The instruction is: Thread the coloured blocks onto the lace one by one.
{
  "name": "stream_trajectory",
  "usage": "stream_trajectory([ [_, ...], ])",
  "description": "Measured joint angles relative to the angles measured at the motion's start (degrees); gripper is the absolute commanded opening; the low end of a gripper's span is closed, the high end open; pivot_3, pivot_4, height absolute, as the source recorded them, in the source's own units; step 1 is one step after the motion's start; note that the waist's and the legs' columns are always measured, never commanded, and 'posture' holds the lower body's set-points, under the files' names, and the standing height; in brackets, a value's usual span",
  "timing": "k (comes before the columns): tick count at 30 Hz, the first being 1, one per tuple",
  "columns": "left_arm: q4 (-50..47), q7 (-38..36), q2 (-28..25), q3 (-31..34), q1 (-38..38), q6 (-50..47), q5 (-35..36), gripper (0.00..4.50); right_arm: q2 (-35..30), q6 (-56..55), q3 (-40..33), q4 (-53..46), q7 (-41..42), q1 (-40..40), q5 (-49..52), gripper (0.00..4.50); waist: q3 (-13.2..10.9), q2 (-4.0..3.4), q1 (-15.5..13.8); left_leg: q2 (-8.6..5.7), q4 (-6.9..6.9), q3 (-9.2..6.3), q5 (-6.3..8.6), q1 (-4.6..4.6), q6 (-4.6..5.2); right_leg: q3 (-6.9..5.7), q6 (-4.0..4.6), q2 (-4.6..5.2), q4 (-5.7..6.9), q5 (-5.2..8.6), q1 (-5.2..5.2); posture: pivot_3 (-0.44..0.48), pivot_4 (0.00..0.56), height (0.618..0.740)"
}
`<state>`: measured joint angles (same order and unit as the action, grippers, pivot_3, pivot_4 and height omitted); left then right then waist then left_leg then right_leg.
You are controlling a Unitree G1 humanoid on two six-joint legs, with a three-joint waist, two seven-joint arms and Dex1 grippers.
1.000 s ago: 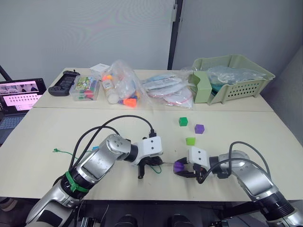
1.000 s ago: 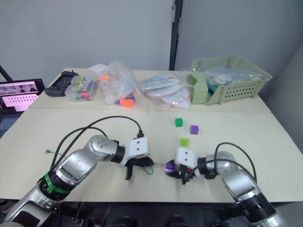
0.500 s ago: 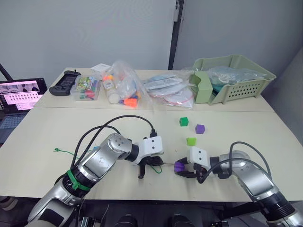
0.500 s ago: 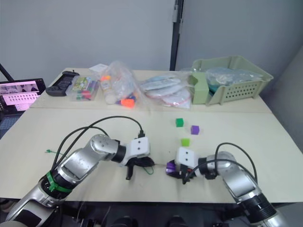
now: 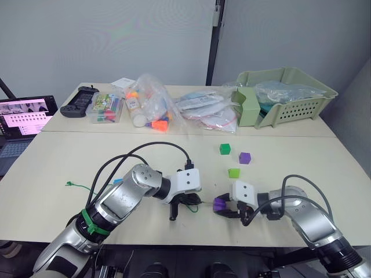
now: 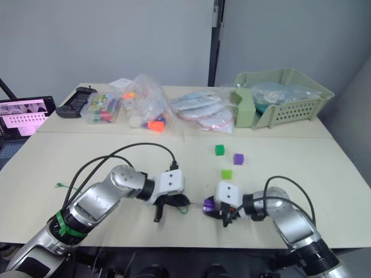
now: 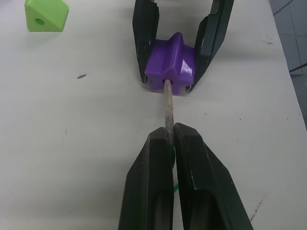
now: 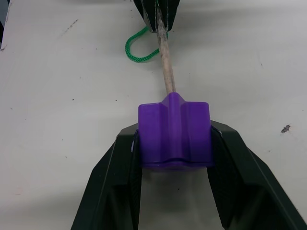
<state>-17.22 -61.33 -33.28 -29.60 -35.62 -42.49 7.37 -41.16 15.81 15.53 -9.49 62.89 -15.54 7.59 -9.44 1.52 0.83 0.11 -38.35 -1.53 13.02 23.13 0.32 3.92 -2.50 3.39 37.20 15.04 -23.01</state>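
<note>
My right gripper (image 8: 175, 143) is shut on a purple star-shaped block (image 8: 175, 134), holding it low over the table near the front edge (image 5: 219, 203). My left gripper (image 7: 169, 139) is shut on the lace just behind its stiff pale tip (image 7: 167, 108). The tip points straight into the hole on the block's facing side and touches it. A green loop of lace (image 8: 136, 52) curls behind the left fingers, and its far end (image 5: 68, 184) trails off to the left. Three loose blocks lie beyond: green (image 5: 224, 149), purple (image 5: 244, 157) and light green (image 5: 233, 172).
At the back stand a green basket (image 5: 284, 95), clear bags of parts (image 5: 151, 107), a small clear box (image 5: 105, 108) and a black controller (image 5: 78, 101). A laptop (image 5: 23, 116) sits at the far left. Black cables (image 5: 145, 153) arch over my left arm.
</note>
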Motion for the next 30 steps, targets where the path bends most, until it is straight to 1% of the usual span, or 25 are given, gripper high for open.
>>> stream_trajectory([
  [5,0.7,0.1,1.3,0.0,0.0,0.3,0.0,0.00,0.0,0.1,0.1,0.1,0.3,-0.3,-0.1,1.37,0.0,0.00,0.0,0.00,0.00,0.01,0.00,0.00,0.00,0.00,0.00,0.00,0.00,0.00,0.00,0.000,0.150,0.740],
  [11,5.8,0.1,5.2,-0.7,0.1,3.6,-0.4,0.00,-0.1,0.6,-0.2,0.1,0.4,0.0,-0.1,1.37,0.0,0.00,-0.1,-0.03,-0.06,0.01,0.00,0.02,0.00,-0.01,0.00,0.01,0.00,0.00,0.02,0.000,0.150,0.740],
  [15,9.5,0.8,8.8,-0.9,0.6,6.0,-0.6,0.00,-0.1,0.9,-0.4,-0.1,0.4,0.2,-0.1,1.37,0.0,0.00,-0.2,-0.04,-0.12,0.00,0.00,0.02,0.00,-0.02,-0.01,0.02,0.00,0.00,0.05,0.000,0.150,0.740],
  [18,10.8,1.0,10.1,-1.1,0.8,7.7,-0.7,0.00,-0.1,0.9,-0.4,-0.5,0.3,0.2,-0.1,1.37,0.0,-0.01,-0.1,-0.03,-0.11,-0.01,0.00,0.02,0.00,-0.02,-0.01,0.01,0.02,0.00,0.04,0.000,0.150,0.740],
  [28,12.4,0.8,11.0,-1.2,1.0,10.7,-1.6,0.00,-0.4,1.1,-0.6,-0.7,0.2,0.7,-0.2,1.37,0.0,-0.02,-0.2,-0.05,-0.13,-0.01,0.00,0.00,0.00,-0.02,-0.01,0.03,0.00,-0.01,0.11,0.000,0.150,0.740],
  [29,13.4,0.7,11.3,-0.7,1.9,12.6,-1.6,0.56,-0.3,1.2,-0.6,-0.7,0.2,0.7,-0.2,1.37,0.0,-0.02,-0.2,-0.06,-0.13,-0.01,0.00,-0.08,0.00,-0.02,-0.02,0.04,-0.02,-0.01,0.19,0.000,0.150,0.740],
  [30,14.0,0.8,11.5,-0.4,2.5,13.7,-1.6,0.72,-0.3,1.2,-0.6,-0.7,0.1,0.8,-0.2,1.37,0.0,-0.02,-0.2,-0.05,-0.13,-0.01,0.00,-0.15,0.00,-0.03,-0.01,0.04,-0.04,-0.01,0.29,0.000,0.150,0.740],
])
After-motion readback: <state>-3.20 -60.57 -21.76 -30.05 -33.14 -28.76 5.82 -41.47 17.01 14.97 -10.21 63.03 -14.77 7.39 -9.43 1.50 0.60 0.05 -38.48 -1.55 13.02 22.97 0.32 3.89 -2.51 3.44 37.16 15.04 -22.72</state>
